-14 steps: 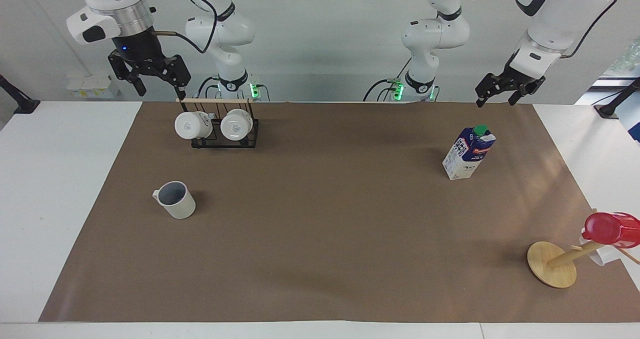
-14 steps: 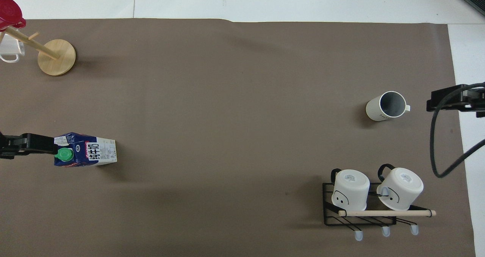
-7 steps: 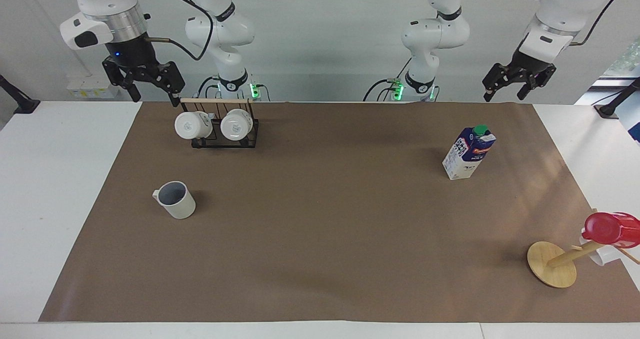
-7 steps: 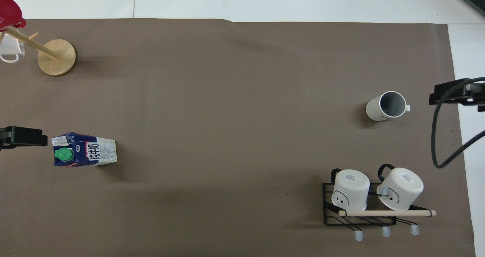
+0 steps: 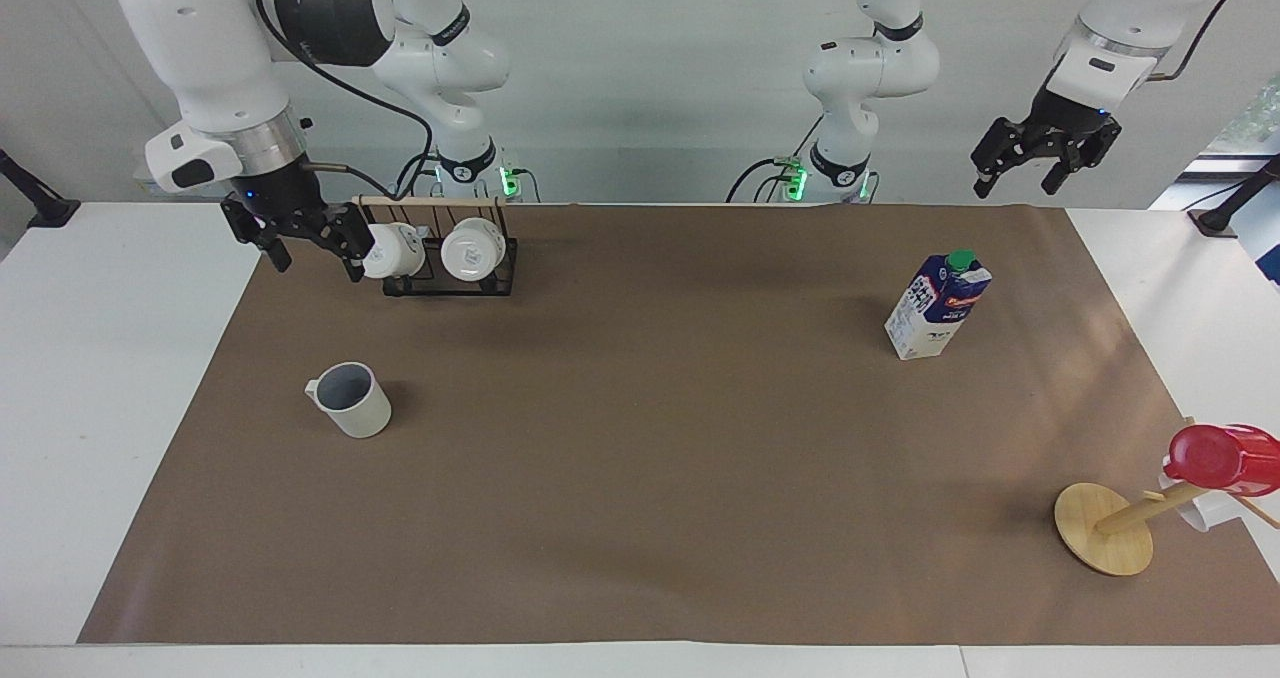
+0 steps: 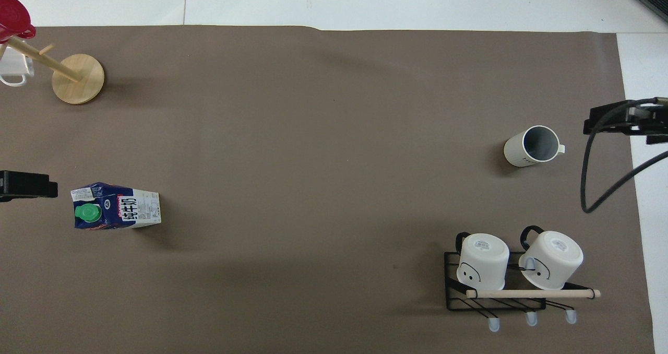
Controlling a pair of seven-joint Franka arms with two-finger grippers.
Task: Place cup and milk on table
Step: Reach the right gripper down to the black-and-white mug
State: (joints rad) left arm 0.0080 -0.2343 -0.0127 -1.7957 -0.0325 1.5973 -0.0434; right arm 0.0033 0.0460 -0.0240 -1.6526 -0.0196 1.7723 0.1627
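The cream-white cup stands upright on the brown mat of the white table, toward the right arm's end. The milk, a white and blue carton with a green cap, stands upright on the mat toward the left arm's end. My right gripper hangs open and empty over the mat's edge near the cup. Also open and empty, my left gripper is raised over the mat's edge, apart from the carton.
A black wire rack with a wooden bar holds two white mugs, nearer to the robots than the cup. A wooden mug tree carrying a red cup stands at the left arm's end, farther from the robots than the milk.
The right gripper has come down a little but is still high up. The left gripper has risen and drawn away from over the milk's cap. Cup and milk have not moved.
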